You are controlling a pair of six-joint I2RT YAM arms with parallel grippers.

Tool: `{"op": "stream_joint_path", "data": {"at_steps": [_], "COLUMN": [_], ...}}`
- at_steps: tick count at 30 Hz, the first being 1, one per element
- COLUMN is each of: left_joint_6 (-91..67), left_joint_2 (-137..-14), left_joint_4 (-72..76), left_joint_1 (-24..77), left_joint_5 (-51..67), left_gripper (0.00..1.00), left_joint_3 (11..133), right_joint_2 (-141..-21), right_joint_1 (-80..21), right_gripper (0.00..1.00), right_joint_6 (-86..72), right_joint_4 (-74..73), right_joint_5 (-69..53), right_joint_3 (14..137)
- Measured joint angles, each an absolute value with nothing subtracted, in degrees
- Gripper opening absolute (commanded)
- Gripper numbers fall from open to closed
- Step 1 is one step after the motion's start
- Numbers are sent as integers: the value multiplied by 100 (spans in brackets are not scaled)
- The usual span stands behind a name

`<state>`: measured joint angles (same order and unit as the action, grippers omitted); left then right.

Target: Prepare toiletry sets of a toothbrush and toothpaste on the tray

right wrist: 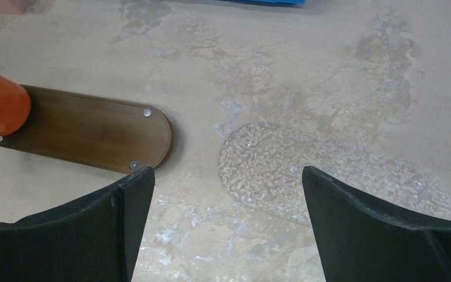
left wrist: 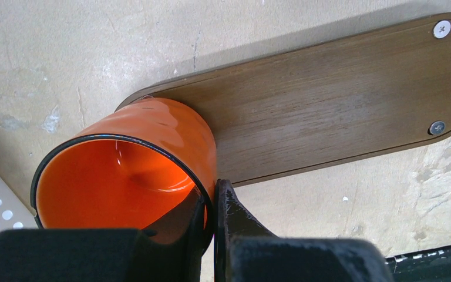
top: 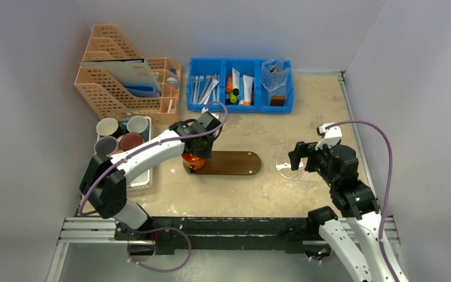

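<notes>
The table point(top: 305, 117) fills the top view, and its near edge runs under the arm bases. The right arm point(top: 352, 194) is cut off at the bottom of that view. It rises from 5 o'clock, folds at the elbow and points its wrist towards 9 o'clock. The left arm point(top: 147, 150) reaches from 7 o'clock towards the table's centre, its wrist bent downward, and its own housing hides the fingers from above.

At 12 o'clock sits a blue bin point(top: 211, 108) with three compartments. The tray point(top: 235, 163) lies at the centre, long axis running 9 to 3 o'clock. Its 9 o'clock end is covered by the left wrist, and its surface is otherwise bare. A clear dish point(top: 286, 171) at the tray's 3 o'clock side is hard to pick out against the table; only its rippled texture shows in the right wrist view.

The right gripper point(right wrist: 226, 188) hangs over that dish with jaws spread wide, grasping nothing. The left gripper point(left wrist: 211, 205) pinches the wall of an orange cup point(left wrist: 152, 129), one finger inside the rim and one outside. The cup's base meets the tray's 9 o'clock end; we cannot tell whether it rests there or hangs just above.

The toothbrushes point(top: 207, 89) lie in the bin's 9 o'clock compartment and the pale tubes point(top: 247, 89) in the middle one, too small to read.
</notes>
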<state>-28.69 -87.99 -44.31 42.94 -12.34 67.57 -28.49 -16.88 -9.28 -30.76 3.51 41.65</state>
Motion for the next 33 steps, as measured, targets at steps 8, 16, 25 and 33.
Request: {"op": "stream_joint_path", "data": {"at_steps": [8, 16, 25, 33], "left_joint_6": [-2829, -2786, -2777, -2779], "left_joint_2": [-8840, -8840, -8840, -8840], "left_joint_4": [-4331, -4292, -4270, -4259], "left_joint_1": [4296, 4296, 4316, 4316], "left_joint_5": [-1236, -1240, -1247, -1247], "left_gripper": [0, 0, 0, 0], "left_joint_3": [6663, 6632, 6619, 6611], "right_joint_2": [-2853, -2853, -2853, -2851], "right_joint_1": [-1688, -1688, -1688, -1688], "right_gripper": [99, 99, 99, 99], "right_joint_6": [-919, -913, -908, -899], "right_joint_4": [-3094, -3094, -3094, -3094], "right_joint_5": [357, 375, 375, 377], "right_joint_3": [4165, 4165, 4165, 4165]}}
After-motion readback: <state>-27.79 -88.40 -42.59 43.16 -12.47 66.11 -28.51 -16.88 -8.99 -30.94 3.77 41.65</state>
